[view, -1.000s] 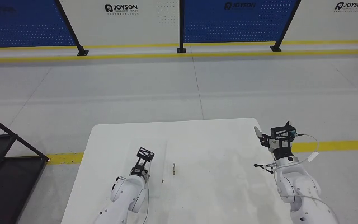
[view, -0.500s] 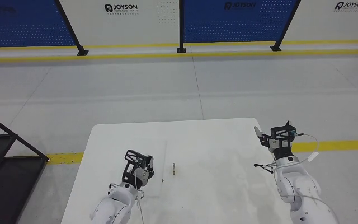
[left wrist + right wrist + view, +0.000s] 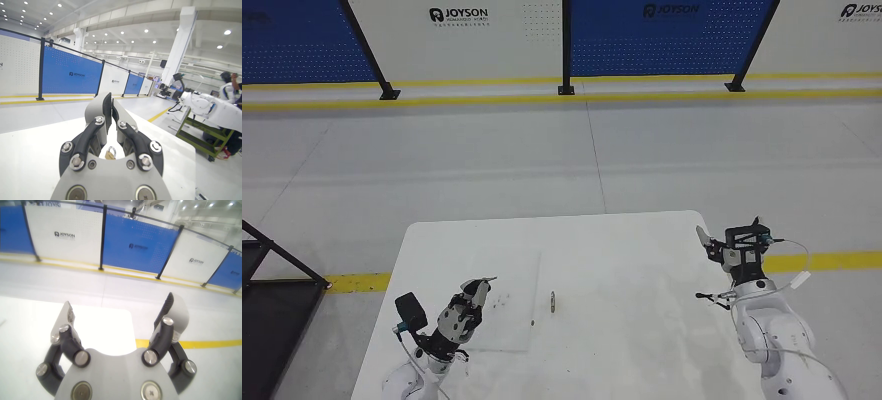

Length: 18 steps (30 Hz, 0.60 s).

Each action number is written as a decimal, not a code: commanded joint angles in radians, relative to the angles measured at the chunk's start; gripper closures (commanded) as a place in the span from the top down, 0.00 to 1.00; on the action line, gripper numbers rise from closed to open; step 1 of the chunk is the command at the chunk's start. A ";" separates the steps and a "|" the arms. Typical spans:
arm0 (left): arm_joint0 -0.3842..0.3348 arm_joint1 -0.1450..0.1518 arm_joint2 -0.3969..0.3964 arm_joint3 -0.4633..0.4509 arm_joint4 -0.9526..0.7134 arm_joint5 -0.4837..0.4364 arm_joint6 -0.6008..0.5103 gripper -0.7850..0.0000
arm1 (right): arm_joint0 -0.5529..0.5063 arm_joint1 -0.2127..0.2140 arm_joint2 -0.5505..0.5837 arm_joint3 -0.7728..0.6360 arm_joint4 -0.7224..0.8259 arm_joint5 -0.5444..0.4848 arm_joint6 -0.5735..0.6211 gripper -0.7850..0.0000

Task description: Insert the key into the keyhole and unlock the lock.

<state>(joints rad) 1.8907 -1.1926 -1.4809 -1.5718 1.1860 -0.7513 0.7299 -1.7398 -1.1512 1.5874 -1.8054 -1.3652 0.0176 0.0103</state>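
Swung my left pincer (image 3: 482, 286) back toward the table's (image 3: 642, 250) near-left corner | its fingers pressed together, the key between them | my right pincer (image 3: 118, 302) gaped wide at the right edge | padlock (image 3: 553, 300) lay mid-table, apart from both.

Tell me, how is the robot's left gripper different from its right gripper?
The left gripper has its jaws shut together, while the right gripper has its jaws wide apart. The left gripper sits over the table close to the padlock. The right gripper sits at the table's right edge, away from the padlock. Both have the same grey-and-black build, and only the left one holds anything, the key.
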 commanded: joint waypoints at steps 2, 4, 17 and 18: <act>-0.017 0.000 0.002 0.030 -0.001 -0.009 0.011 0.00 | -0.044 -0.004 -0.058 -0.029 -0.082 0.015 0.012 1.00; -0.017 0.000 0.002 0.030 -0.001 -0.009 0.011 0.00 | -0.087 -0.007 -0.113 -0.046 -0.155 0.020 -0.002 1.00; -0.017 0.000 0.002 0.030 -0.001 -0.009 0.011 0.00 | -0.098 -0.044 -0.545 0.163 -0.483 -0.064 -0.082 1.00; -0.017 0.000 0.002 0.030 -0.001 -0.009 0.011 0.00 | -0.080 -0.051 -0.574 0.182 -0.489 -0.049 -0.090 1.00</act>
<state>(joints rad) 1.8739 -1.1925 -1.4791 -1.5422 1.1848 -0.7604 0.7411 -1.8403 -1.1954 1.0452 -1.6449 -1.8494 -0.0475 -0.0734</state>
